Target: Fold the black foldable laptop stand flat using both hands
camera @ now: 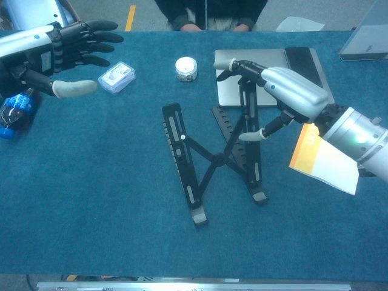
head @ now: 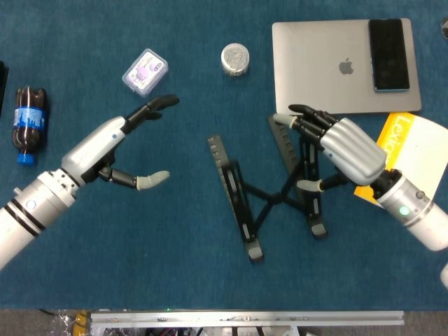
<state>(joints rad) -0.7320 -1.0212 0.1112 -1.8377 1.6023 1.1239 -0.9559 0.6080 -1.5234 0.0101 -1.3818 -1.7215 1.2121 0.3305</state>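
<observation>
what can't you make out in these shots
- Whether the right hand grips the laptop stand: its back covers the contact, head view.
- Text on the yellow booklet: cut short by the right arm, head view.
- The person behind the table: cut by the top edge, chest view.
</observation>
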